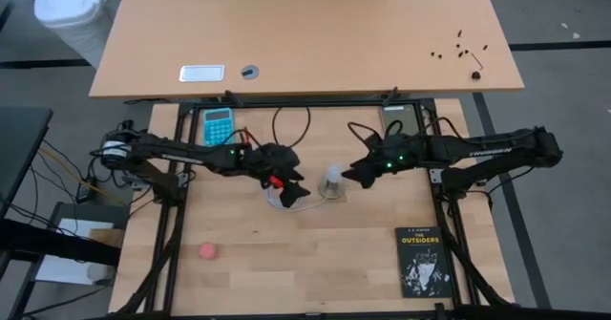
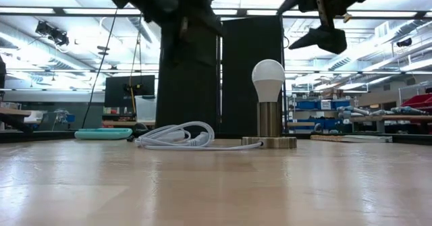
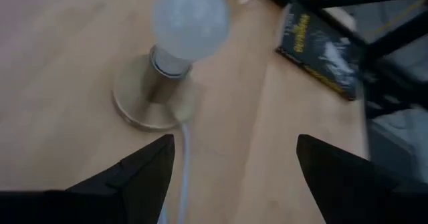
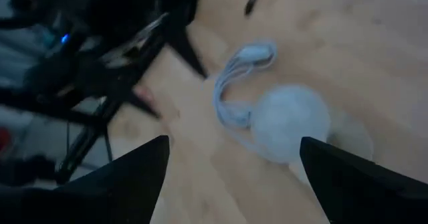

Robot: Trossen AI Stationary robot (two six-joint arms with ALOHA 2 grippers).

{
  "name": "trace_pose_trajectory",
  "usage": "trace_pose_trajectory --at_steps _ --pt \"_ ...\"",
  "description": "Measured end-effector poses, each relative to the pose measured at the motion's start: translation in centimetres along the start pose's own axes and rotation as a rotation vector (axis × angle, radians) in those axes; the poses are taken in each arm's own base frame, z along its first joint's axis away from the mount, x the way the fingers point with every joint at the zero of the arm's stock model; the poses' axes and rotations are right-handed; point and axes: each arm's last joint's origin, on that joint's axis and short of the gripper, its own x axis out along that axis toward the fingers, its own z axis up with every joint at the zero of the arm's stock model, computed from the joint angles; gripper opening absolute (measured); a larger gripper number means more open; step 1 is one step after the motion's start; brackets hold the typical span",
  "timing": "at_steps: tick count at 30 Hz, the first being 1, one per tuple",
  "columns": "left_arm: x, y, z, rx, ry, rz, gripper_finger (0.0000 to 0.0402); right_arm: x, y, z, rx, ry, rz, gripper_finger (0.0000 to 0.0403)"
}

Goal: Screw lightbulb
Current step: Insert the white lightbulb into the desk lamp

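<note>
- Table [image 1: 315, 272]: light wooden top inside a black frame; it carries everything listed below.
- Left arm: reaches in from the left edge toward the middle. Left gripper [image 1: 291, 192] hangs above the wood just beside the lamp base, fingers spread wide and holding nothing. It is moving close by, ready to steady the base if needed.
- Right arm: reaches in from the right edge. Right gripper [image 1: 355, 174] sits just beside the bulb on the other side, raised above it in the low view, fingers apart and empty. Judged to be either lining up for a twist or just let go; which one cannot be told.
- Book [image 1: 422, 261]: dark cover, flat near the front right corner, well apart from the work.
- Calculator [image 1: 218, 125]: teal, flat near the back edge on the left side, out of the way.
- Cord [image 2: 179, 136]: white, coiled loosely on the wood beside the base, toward the left arm.
- Lamp base [image 2: 269, 142]: round brass disc with a short metal socket, near the table's middle, between the two grippers.
- Lightbulb [image 2: 268, 78]: white, frosted, upright in the socket. It stands unaided, so the thread seems at least partly engaged; how tight cannot be told.
- Ball [image 1: 208, 251]: small, pink, near the front left, unused.
</note>
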Motion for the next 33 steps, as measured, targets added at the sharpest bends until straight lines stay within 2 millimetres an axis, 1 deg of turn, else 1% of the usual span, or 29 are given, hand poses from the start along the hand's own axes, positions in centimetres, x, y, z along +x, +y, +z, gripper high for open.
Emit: trace_pose_trajectory --at_steps 2,6,10,17,21,24,26,28,30,33 --pt "-0.7 0.2 0.2 -0.015 0.031 -0.029 0.0319 0.0 0.1 0.5 0.025 -0.038 -0.015 0.0347" --pt "-1.4 1.2 0.1 -0.053 0.131 -0.062 0.0319 -0.1 0.2 0.9 0.085 -0.117 -0.038 0.0347" --pt "-1.9 2.2 0.6 -0.089 0.17 -0.131 0.0319 -0.2 0.6 1.4 0.165 -0.184 -0.014 0.0347" --pt "-2.9 2.0 1.5 -0.078 0.121 -0.195 0.0319 -0.4 1.1 1.9 0.232 -0.307 0.011 0.0347" --pt "-3.3 1.8 2.1 -0.04 0.068 -0.22 0.0319 -0.4 1.5 2.1 0.184 -0.333 0.035 0.0347" --pt "-3.3 2.2 2.6 -0.085 0.041 -0.223 0.0319 -0.4 1.5 2.2 0.148 -0.319 0.044 0.0347" --pt "-3.5 2.5 3.1 -0.119 0.006 -0.231 0.0319 -0.5 1.7 2.4 0.126 -0.287 0.1 0.0347" --pt "-3.7 2.6 3.7 -0.115 -0.022 -0.233 0.0319 -0.5 1.8 2.8 0.097 -0.265 0.162 0.0347" --pt "-4.1 2.3 4.6 -0.059 -0.058 -0.237 0.0319 -0.7 1.7 3.3 0.079 -0.245 0.155 0.0347" --pt "-5.0 1.4 6.3 0.039 -0.16 -0.201 0.0319 -1.3 1.7 4.3 -0.011 -0.255 0.115 0.0347"
